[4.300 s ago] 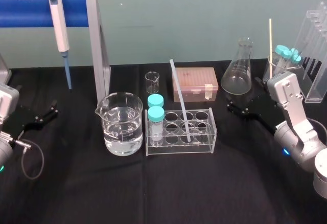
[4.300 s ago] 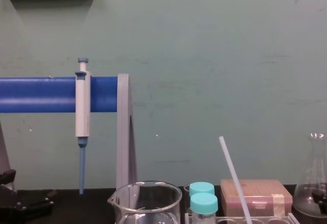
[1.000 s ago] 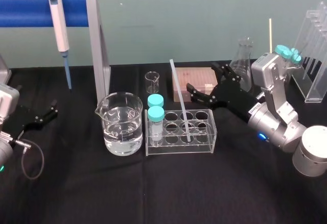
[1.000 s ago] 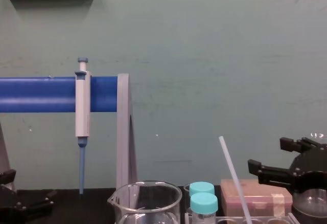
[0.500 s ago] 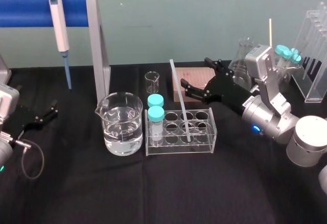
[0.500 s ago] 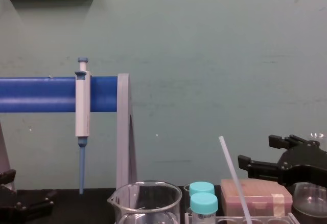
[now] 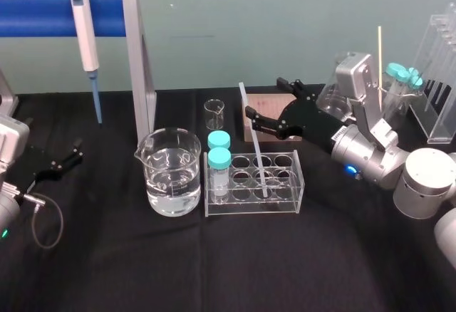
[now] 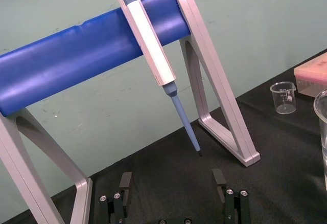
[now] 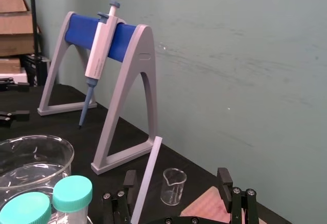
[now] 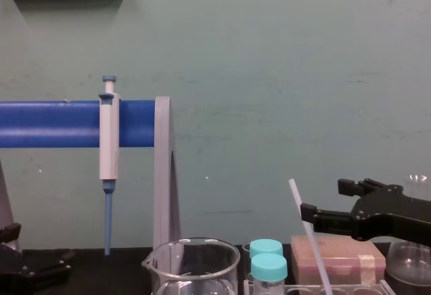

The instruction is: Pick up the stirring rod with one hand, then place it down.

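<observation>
The rod (image 7: pixel 257 154) leans in the rack (image 7: pixel 246 203) on the table, not yet lifted. The right claw (image 7: pixel 263 96) has its fingers apart around the rod's upper part and does not clamp it. Gripping, lifting and placing remain. The left claw (image 7: pixel 70 154) sits parked at the far left, fingers apart. No writing is readable.

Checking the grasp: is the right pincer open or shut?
Open: right pincer, its fingers wide apart, near the rod.
</observation>
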Controlling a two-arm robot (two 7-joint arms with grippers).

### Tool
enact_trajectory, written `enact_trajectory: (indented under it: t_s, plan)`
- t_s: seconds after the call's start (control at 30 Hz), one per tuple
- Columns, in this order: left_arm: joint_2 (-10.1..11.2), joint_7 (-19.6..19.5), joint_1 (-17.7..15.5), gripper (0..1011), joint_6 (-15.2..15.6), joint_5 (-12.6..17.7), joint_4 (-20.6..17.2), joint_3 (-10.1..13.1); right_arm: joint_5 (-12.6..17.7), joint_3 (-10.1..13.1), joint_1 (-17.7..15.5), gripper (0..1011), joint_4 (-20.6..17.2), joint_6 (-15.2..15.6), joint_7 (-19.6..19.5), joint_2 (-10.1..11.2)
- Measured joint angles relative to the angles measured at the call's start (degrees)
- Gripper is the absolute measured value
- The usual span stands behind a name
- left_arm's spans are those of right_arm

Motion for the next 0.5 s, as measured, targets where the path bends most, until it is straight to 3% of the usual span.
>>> enact_trajectory:
  t_s: [0.5]
  plan:
    - [0.0,0.0,0.0,1000,0.0,0.0,0.0,0.0,1.0,0.6,1.6,1003,2.7,0.3,4.5,-1.7]
